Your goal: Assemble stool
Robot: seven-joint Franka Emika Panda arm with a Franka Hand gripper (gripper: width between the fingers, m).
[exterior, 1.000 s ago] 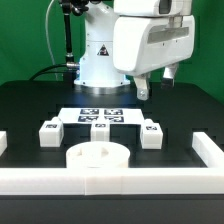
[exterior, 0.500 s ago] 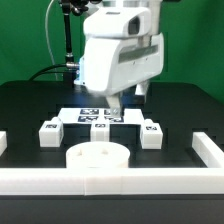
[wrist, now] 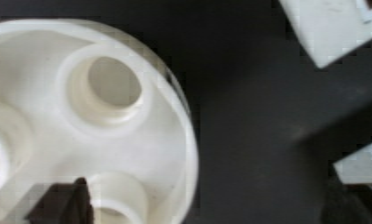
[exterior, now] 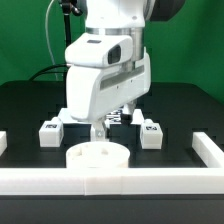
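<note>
The round white seat [exterior: 98, 155] lies flat on the black table near the front rail. In the wrist view it [wrist: 76, 110] fills one side, with round holes in its face. My gripper [exterior: 97, 132] hangs low just behind and above the seat's far edge. In the wrist view the gripper [wrist: 209, 205] is open and empty, with one dark finger [wrist: 62, 200] over the seat's face. One tagged white leg [exterior: 50, 132] stands at the exterior view's left, another [exterior: 151, 133] at its right. The third leg is hidden behind the hand.
The long white border rail [exterior: 110, 181] runs along the front, with raised ends at both sides. The marker board [exterior: 122, 115] lies behind the legs, mostly covered by the arm. A white tagged piece [wrist: 364, 160] shows at the wrist view's edge.
The arm has swung from the exterior view's right toward the middle and come down; the hand now hangs low over the seat's far edge. The seat and outer legs have not moved.
</note>
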